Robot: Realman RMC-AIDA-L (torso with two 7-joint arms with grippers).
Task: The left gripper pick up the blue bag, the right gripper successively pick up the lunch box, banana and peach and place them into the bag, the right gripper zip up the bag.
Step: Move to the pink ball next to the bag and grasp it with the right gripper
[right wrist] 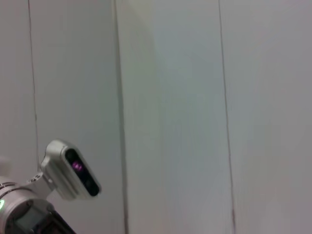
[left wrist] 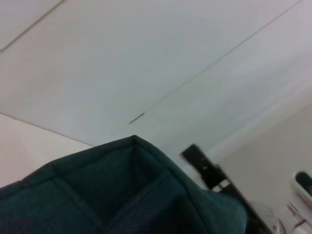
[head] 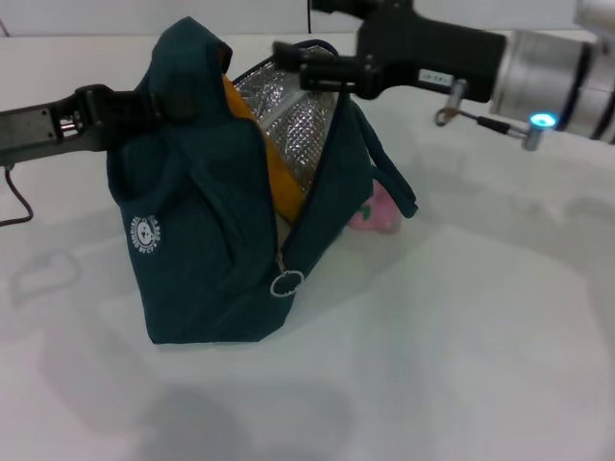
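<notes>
The blue bag (head: 211, 250) stands on the white table, its mouth open and its silver lining (head: 293, 125) showing. My left gripper (head: 144, 104) comes in from the left and is shut on the bag's top edge, holding it up; the bag's fabric fills the lower part of the left wrist view (left wrist: 122, 195). The banana (head: 259, 154) stands inside the bag against the lining. My right gripper (head: 306, 63) hovers open and empty over the bag's mouth. The peach (head: 377, 215) lies on the table behind the bag's right side, partly hidden. The zip pull ring (head: 285, 283) hangs at the front. The lunch box is hidden.
The white table (head: 461, 336) spreads to the front and right of the bag. A black cable (head: 14, 206) loops at the far left. The right wrist view shows only a pale wall and the left arm's wrist camera (right wrist: 73, 170).
</notes>
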